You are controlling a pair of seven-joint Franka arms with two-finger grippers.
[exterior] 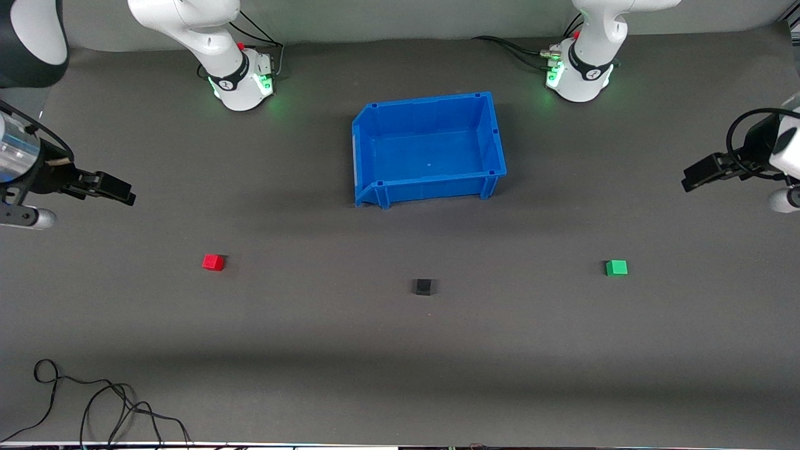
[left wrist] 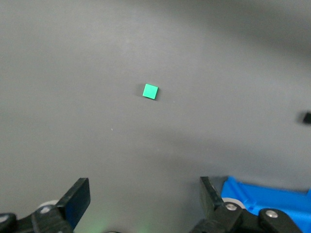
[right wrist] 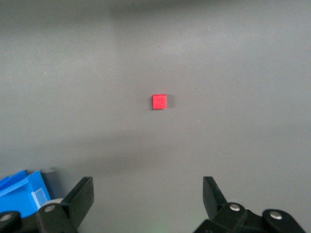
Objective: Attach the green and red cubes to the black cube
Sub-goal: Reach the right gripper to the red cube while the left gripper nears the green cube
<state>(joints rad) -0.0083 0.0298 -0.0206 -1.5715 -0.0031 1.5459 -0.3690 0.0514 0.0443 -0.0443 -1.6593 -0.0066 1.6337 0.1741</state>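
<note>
Three small cubes lie in a row on the grey mat, nearer the front camera than the bin. The red cube [exterior: 213, 262] [right wrist: 159, 101] lies toward the right arm's end. The black cube [exterior: 424, 287] [left wrist: 306, 117] sits in the middle. The green cube [exterior: 616, 267] [left wrist: 150, 91] lies toward the left arm's end. My right gripper [exterior: 127, 194] [right wrist: 147, 194] hangs open and empty above the mat at its end of the table, apart from the red cube. My left gripper [exterior: 689, 181] [left wrist: 146, 194] hangs open and empty at its own end, apart from the green cube.
A blue plastic bin [exterior: 431, 100] [left wrist: 262, 196] [right wrist: 22, 191] stands between the two arm bases, with nothing visible inside it. A loose black cable [exterior: 94, 400] curls on the mat at the corner nearest the front camera, at the right arm's end.
</note>
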